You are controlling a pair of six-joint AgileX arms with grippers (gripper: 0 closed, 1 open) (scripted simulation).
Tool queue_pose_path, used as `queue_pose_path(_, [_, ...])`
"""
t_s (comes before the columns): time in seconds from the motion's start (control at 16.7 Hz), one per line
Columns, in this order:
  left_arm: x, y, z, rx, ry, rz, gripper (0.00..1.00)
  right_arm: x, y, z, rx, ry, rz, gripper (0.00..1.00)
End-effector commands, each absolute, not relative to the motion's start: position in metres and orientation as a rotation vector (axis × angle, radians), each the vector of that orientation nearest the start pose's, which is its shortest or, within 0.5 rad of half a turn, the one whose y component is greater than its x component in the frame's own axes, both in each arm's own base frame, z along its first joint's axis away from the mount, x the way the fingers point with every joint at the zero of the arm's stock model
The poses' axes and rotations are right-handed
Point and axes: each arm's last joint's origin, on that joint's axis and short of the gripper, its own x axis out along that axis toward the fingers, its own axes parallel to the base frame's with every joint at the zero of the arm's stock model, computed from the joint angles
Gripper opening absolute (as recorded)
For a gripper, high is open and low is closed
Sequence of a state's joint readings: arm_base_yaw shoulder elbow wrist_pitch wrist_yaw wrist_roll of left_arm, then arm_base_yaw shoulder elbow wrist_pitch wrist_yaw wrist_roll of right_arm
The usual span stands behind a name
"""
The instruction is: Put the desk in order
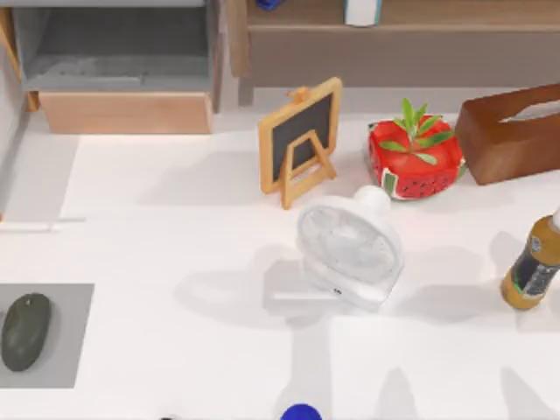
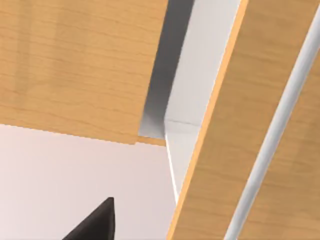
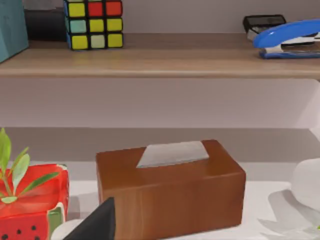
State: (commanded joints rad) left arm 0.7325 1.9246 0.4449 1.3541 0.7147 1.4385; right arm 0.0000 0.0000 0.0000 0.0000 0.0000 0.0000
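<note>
Hard to name the step for sure. Judging by the right gripper [image 3: 97, 222], low just before the tissue box [image 3: 170, 187] and beside the watermelon pot [image 3: 30, 200], probably an approach to that box at the back right of the surface [image 1: 175, 350].

To do it well:
- Come in square to the box and take it across its narrow width, clear of the tissue slot.
- Keep away from the pot's leaves, and from the fan [image 1: 350, 249] lying mid-surface.
- Lift straight before carrying; mind the shelf [image 3: 160, 62] above, with its cube [image 3: 93, 24] and stapler [image 3: 287, 40].
- Leave the chalkboard [image 1: 300, 140], the bottle [image 1: 534, 267] at the right edge and the mouse [image 1: 24, 331] on its pad [image 1: 70, 302] at the left undisturbed.

Left gripper [image 2: 97, 222]: close against the wooden unit [image 2: 75, 65], above white surface, seemingly idle.

Cannot tell, for either gripper, whether apart or together. Nothing seen held or touched by either.
</note>
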Motion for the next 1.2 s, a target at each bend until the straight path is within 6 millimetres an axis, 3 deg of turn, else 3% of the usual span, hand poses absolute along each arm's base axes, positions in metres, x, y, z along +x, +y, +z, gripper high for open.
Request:
queue_pose_path(0.3, [0.229, 0.175, 0.095, 1.565, -0.013, -0.016, 1.00, 0.106, -0.001, 0.160, 0.000, 0.000, 0.000, 1.00])
queue_pose_path(0.66, [0.231, 0.176, 0.096, 1.572, -0.015, -0.011, 1.00, 0.106, -0.001, 0.160, 0.000, 0.000, 0.000, 1.00])
queue_pose_path(0.96, [0.254, 0.174, 0.095, 1.571, -0.016, -0.016, 1.00, 0.106, -0.001, 0.160, 0.000, 0.000, 0.000, 1.00])
queue_pose_path(1.2, [0.254, 0.174, 0.095, 1.571, -0.016, -0.016, 1.00, 0.106, -0.001, 0.160, 0.000, 0.000, 0.000, 1.00])
